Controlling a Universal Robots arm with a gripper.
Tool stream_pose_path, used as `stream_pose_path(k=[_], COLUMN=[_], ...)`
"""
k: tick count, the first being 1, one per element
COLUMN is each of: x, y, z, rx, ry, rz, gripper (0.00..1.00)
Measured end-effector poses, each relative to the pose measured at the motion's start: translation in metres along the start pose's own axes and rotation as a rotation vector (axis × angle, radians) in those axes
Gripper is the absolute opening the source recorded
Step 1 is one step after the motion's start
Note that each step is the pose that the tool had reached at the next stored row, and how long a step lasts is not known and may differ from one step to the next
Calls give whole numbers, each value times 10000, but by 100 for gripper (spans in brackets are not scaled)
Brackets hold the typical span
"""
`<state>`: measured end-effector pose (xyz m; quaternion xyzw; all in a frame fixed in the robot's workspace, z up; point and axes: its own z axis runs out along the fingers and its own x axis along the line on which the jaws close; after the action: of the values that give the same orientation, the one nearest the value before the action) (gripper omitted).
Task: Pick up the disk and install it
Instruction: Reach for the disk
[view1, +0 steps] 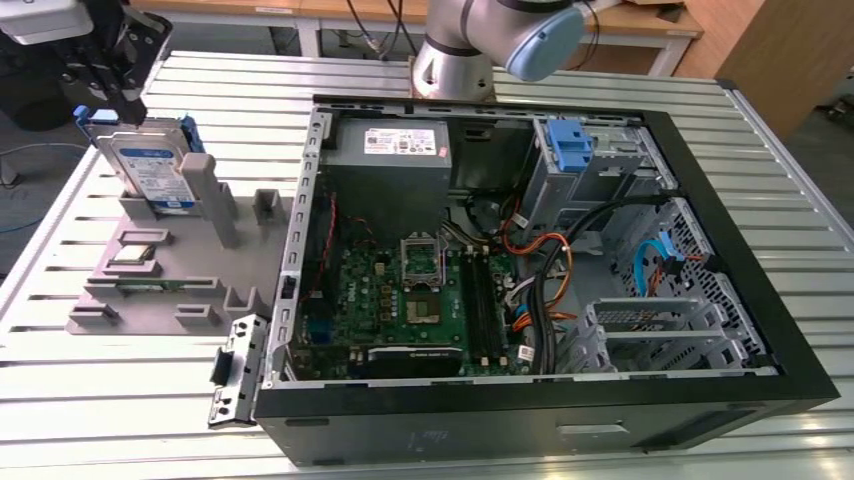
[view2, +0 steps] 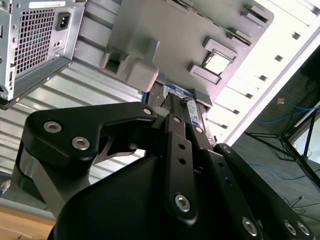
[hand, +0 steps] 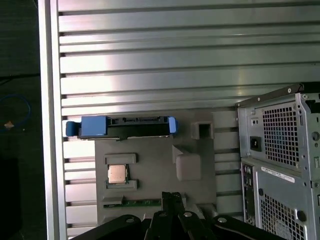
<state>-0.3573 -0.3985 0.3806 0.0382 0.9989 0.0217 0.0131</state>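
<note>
**Hidden or cut off.** My tool (view1: 131, 112) hangs at the exterior view's upper left, and its upper body is cut by the frame edge. Its tip comes down to the top edge of the disk (view1: 150, 170), but I cannot tell from that view whether the two touch. In the second wrist view my own black linkage covers most of the disk (view2: 174, 90), leaving a strip of blue-and-white label beyond the tool (view2: 179, 100). In the first wrist view the tool (hand: 172, 196) stands apart from the disk (hand: 130, 131). The fingers are narrow, nearly together, with nothing visible between them.

**The disk.** It stands upright on its edge in a slot of the grey fixture (view1: 174, 270), outside the computer case (view1: 534, 405) and on the exterior view's left of it. Its blue rails show at both ends in the first wrist view. The fixture (hand: 150, 165) also carries a processor chip (hand: 118, 173) in a shallow pocket, apart from the disk.

**Surface and room.** Fixture and case rest on a desk (view1: 80, 400) of ribbed aluminium slats. The case lies open with its power supply (view1: 394, 145) at the far side, near the base of my arm (view1: 494, 35). Beyond the desk edge is a dark floor (hand: 15, 60) with a blue cable (hand: 15, 107) on it, and wooden furniture (view1: 787, 50) stands behind.
</note>
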Motion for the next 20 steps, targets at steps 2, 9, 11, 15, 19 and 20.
stream_pose_path(k=[2,9,11,15,19,20], x=[38,96,96,98,97,97], y=[-3,-8,-8,-8,-9,-9], z=[6,16,16,28,30,30], rx=[-1,0,0,-52,-48,-48], ry=[-1,0,0,130,168,168], rz=[2,7,7,15,16,17], gripper=[10,10,10,10,10,10])
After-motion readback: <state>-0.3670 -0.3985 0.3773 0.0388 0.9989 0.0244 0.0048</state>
